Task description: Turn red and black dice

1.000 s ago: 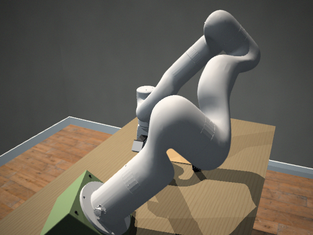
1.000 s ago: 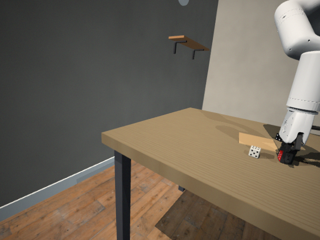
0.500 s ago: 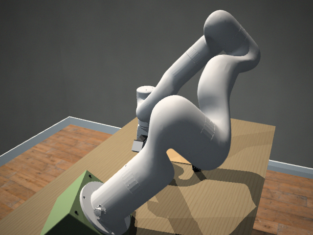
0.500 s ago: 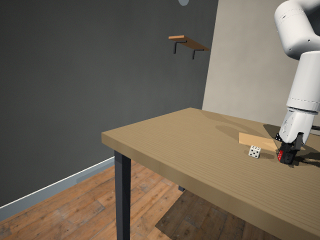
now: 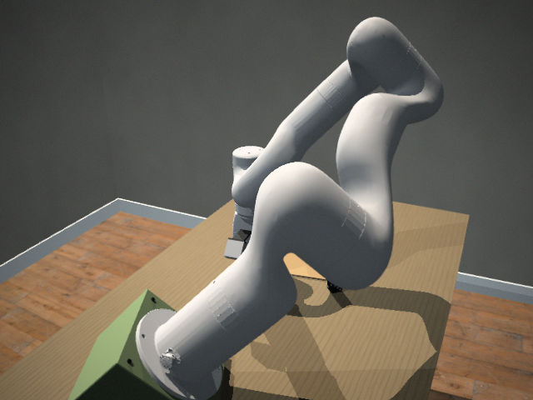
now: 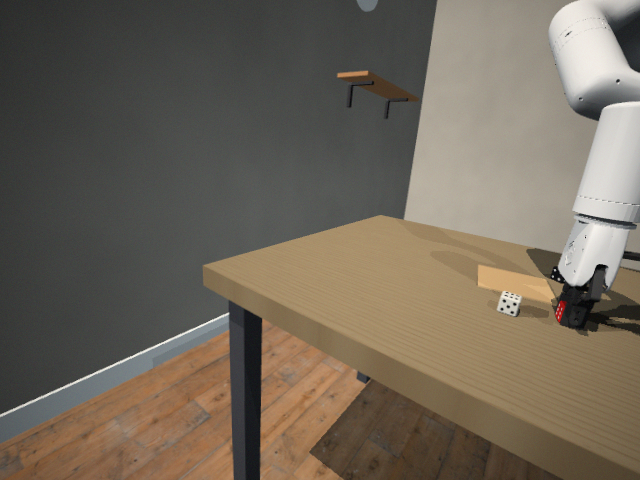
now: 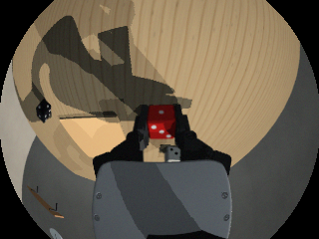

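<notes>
"Describing first the wooden counter [image 5: 374,336] [image 6: 330,289] [image 7: 224,65]: seen in the exterior view with one corner at left, another at the far side, and a long near edge sloping down to the lower right."

"And the gripper [image 5: 244,236] [image 6: 572,312] [image 7: 161,113]?"

"Pointing down over the right-hand part of the counter in that view, with black fingers closed on the red die [image 6: 560,311] [image 7: 161,121], one at each side. In the wrist view, showing one white pip on the upper visible face and three on the lower."

"Whereabouts, next to the tan mat [image 5: 303,267] [image 6: 509,281] [image 7: 95,134]?"

"Near its right-hand corner in the exterior view; impossible to tell whether touching."

"Now for the white die [image 6: 509,303] [image 7: 172,154]."

"Just beside the mat, toward the counter's long near edge, with five black pips on the side facing the exterior camera."

"And the black die [image 5: 333,286] [image 6: 556,274] [image 7: 44,111]?"

"Off the mat, on the side toward the counter's far edge in the exterior view. Too small for a sure pip count."

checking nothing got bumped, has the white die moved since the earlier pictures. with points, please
No; in the exterior view the white die [image 6: 509,303] [image 7: 172,154] keeps its place against the table [image 5: 366,340] [image 6: 330,284] [image 7: 224,75] edge.
</notes>
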`<state>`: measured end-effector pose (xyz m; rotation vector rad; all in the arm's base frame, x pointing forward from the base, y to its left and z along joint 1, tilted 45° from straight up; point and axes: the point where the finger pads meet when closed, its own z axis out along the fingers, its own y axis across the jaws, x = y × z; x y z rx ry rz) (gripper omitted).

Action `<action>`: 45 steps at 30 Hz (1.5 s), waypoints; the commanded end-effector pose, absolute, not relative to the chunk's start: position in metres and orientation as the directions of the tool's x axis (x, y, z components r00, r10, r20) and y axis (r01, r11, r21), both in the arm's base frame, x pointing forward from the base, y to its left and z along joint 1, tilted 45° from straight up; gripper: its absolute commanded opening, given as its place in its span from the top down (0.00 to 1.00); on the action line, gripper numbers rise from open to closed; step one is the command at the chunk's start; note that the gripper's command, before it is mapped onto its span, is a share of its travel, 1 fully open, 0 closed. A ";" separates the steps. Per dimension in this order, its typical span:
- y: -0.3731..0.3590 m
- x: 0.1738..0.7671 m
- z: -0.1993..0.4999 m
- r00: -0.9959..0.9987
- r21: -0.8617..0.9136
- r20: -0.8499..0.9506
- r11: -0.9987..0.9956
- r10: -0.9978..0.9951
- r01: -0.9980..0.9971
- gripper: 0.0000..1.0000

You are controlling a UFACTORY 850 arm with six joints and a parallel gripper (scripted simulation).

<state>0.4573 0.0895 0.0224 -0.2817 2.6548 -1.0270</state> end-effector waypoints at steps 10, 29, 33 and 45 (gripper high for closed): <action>0.121 0.441 0.058 -0.941 -0.680 -0.189 0.729 -0.279 -0.079 0.73; 0.153 0.425 0.094 -0.941 -0.680 -0.189 0.729 -0.279 -0.079 0.73; 0.152 0.425 0.095 -0.942 -0.680 -0.191 0.729 -0.277 -0.077 0.73; 0.076 0.458 0.183 -0.937 -0.625 -0.329 0.771 -0.119 0.122 0.73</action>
